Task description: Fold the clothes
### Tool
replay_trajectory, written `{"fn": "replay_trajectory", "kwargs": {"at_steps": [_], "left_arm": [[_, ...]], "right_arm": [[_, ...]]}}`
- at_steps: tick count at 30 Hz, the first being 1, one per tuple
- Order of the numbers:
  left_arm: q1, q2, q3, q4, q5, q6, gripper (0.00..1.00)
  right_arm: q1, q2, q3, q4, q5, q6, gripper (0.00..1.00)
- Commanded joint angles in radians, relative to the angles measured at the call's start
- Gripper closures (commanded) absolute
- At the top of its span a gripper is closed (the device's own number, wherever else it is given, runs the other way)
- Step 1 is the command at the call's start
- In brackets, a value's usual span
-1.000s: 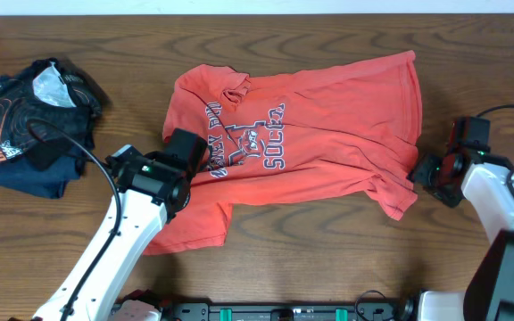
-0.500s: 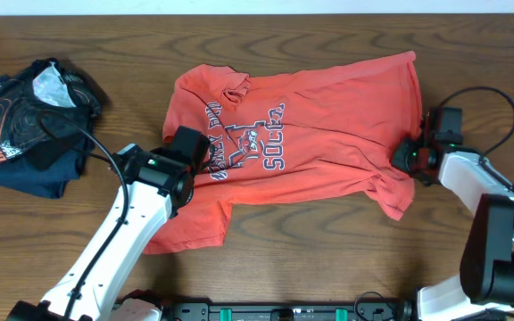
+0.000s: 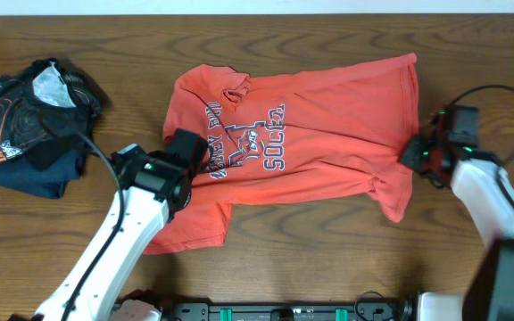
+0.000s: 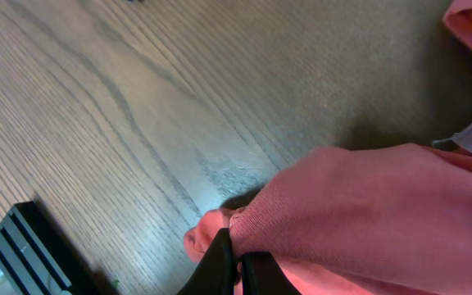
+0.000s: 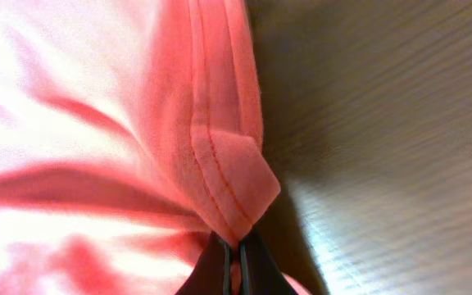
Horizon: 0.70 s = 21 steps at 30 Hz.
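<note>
Pinching the shirt (image 3: pixel 302 152) spread on the table (image 3: pixel 328 267), both claws are clamped on cloth: left claw (image 4: pixel 238 266) at its nine o'clock edge, right claw (image 5: pixel 238 246) at three. Lift together, avoiding bunching.

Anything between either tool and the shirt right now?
Nothing visible. The left tool is shut on a fold of the shirt, the right tool on its stitched edge. The dark clothes pile lies apart.

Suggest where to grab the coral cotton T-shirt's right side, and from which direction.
Take the coral cotton T-shirt by its stitched hem, coming in low from the wooden tabletop to its right: that edge is pinched into a crease. The right pincer is shut on it there.
</note>
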Motion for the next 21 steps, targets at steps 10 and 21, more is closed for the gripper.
{"fn": "replay_trajectory", "kwargs": {"at_steps": [10,21], "left_arm": [[0.006,-0.36,-0.005,-0.059,0.007,0.03,0.94],[0.006,-0.374,-0.006,0.076,0.011,0.03,0.94]], "right_arm": [[-0.055,-0.569,0.027,-0.291,0.103,-0.012,0.99],[-0.055,-0.409,0.027,-0.139,0.09,-0.011,0.99]]}}
